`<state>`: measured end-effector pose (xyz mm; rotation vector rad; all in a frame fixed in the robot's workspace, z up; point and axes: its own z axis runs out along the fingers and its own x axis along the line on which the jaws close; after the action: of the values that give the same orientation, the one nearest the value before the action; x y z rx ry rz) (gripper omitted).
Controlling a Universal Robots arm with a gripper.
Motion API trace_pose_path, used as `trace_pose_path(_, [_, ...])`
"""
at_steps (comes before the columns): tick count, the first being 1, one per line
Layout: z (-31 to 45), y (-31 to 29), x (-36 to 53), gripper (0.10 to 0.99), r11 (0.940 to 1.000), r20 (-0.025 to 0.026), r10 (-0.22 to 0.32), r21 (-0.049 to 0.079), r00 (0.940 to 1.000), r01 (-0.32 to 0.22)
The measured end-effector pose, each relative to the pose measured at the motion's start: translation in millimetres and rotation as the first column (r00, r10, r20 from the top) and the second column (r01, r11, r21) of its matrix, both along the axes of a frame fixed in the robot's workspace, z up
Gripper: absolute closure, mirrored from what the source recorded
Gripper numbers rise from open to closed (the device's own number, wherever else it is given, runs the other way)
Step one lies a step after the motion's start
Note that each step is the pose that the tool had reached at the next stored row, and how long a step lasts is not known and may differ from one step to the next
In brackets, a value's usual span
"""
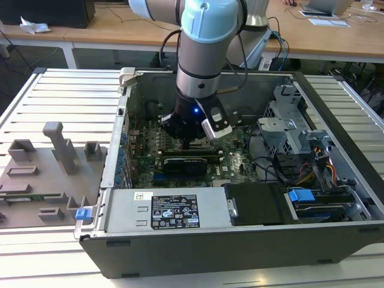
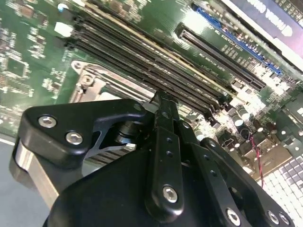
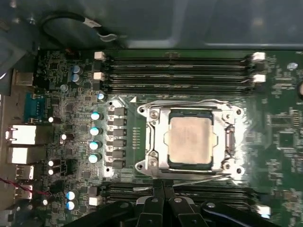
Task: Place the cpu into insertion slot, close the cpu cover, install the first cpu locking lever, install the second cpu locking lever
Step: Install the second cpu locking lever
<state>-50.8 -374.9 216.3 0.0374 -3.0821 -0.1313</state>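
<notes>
One open grey metal PC case point(image 1: 336, 180) lies on a slatted metal table point(image 1: 60, 102); one grey moulded fixture tray point(image 1: 36, 180) sits on the table at the exterior view's left. One pale-blue-and-grey robot arm point(image 1: 207, 42) reaches down into the case over one green motherboard point(image 3: 279, 113). One long black expansion card point(image 1: 183, 163) lies just in front of the arm's tip. One black two-finger gripper point(image 3: 163, 187), fingers pressed together and clenched on nothing I can see, tips just beside the socket edge, over the near memory slots. Long narrow black memory slots point(image 3: 180, 71): four counted on the far side of the socket in the first wrist view. One thin silver metal cpu cover point(image 3: 154, 142) lies flat, framing one small flat silver-grey square cpu point(image 3: 189, 141), which is seated in the insertion slot. One thin wire locking lever point(image 3: 203, 178) runs along the socket edge nearest the gripper. Four silver-topped capacitors point(image 3: 95, 137) in a row beside the socket.
</notes>
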Motion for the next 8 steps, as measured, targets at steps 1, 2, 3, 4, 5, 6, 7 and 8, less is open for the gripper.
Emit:
trace_pose_path(1, [-2.3,-0.1,-3.9,0.98,1.0,0.0,0.002,0.003,1.0,-0.002])
trace_pose_path(2, [-3.5,0.0,-6.4,0.98,0.9999,0.0,0.009,0.009,1.0,-0.009])
trace_pose_path(3, [-4.2,0.0,-7.7,0.98,0.9998,0.0001,0.014,0.013,0.9999,-0.014])
trace_pose_path(4, [-5.0,0.0,-8.9,0.98,0.9997,0.0002,0.018,0.016,0.9998,-0.018])
trace_pose_path(5, [-5.8,0.1,-10.2,0.98,0.9996,0.0003,0.022,0.019,0.9998,-0.022])
trace_pose_path(6, [-6.6,0.1,-11.4,0.98,0.9994,0.0005,0.027,0.022,0.9996,-0.027])
trace_pose_path(7, [-7.3,0.0,-12.9,0.98,0.9993,0.0004,0.03,0.024,0.9995,-0.03])
trace_pose_path(8, [-7.9,0.0,-14.1,0.98,0.9991,0.0004,0.033,0.026,0.9995,-0.033])
